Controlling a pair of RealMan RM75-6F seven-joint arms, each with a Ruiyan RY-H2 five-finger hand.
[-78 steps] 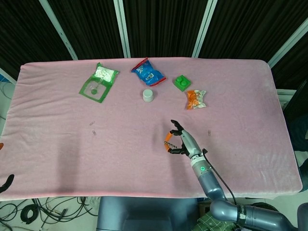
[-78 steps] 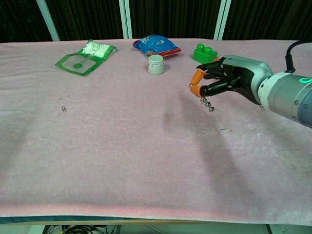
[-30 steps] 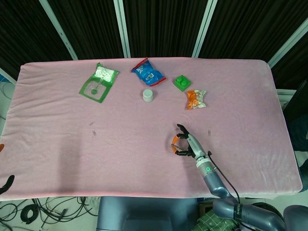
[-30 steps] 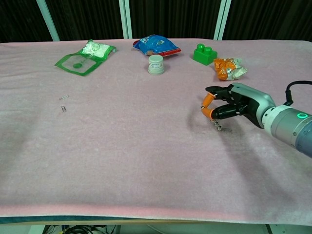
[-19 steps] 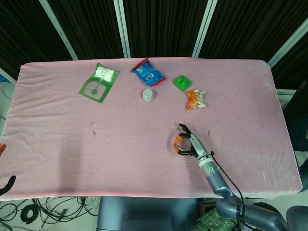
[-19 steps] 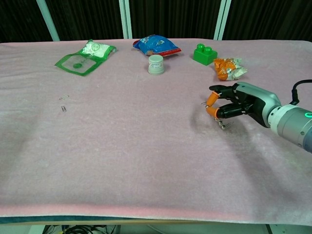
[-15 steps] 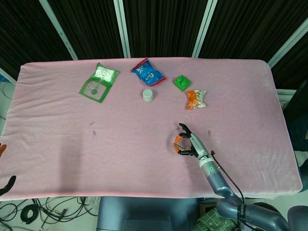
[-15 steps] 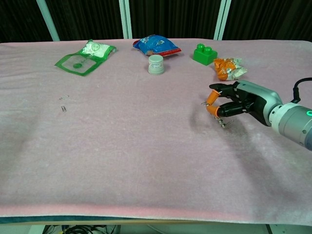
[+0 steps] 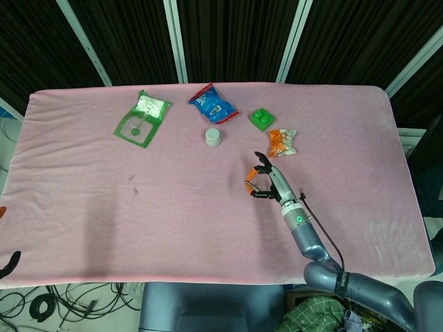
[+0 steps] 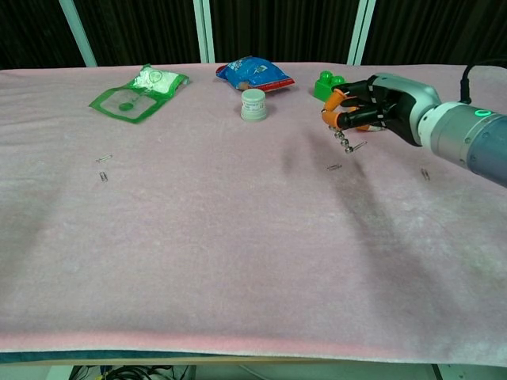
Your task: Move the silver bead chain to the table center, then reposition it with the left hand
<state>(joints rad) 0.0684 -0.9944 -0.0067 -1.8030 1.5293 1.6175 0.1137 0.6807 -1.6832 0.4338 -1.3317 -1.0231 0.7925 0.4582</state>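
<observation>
Right hand [image 10: 371,104] raised above the pink worktop [image 10: 238,237], its fingers [image 10: 337,100] pinching the upper end of the silver bead chain [image 10: 343,141], which hangs free and clear of the cloth. Hand and chain lie to the right of the white jar [image 10: 253,104], just in front of the green block [image 10: 323,81]. A small clip [image 10: 334,167] lies below the chain. The left hand [image 9: 8,266] appears only as an orange fingertip and a separate dark finger at the worktop's near-left edge; its finger state cannot be told.

Short silver bead chain [image 10: 344,141], dangling from the right hand's [image 10: 366,108] orange-tipped fingers [image 10: 336,111], lifted clear of the pink table [image 10: 198,237] (too small to make out in the head view)
</observation>
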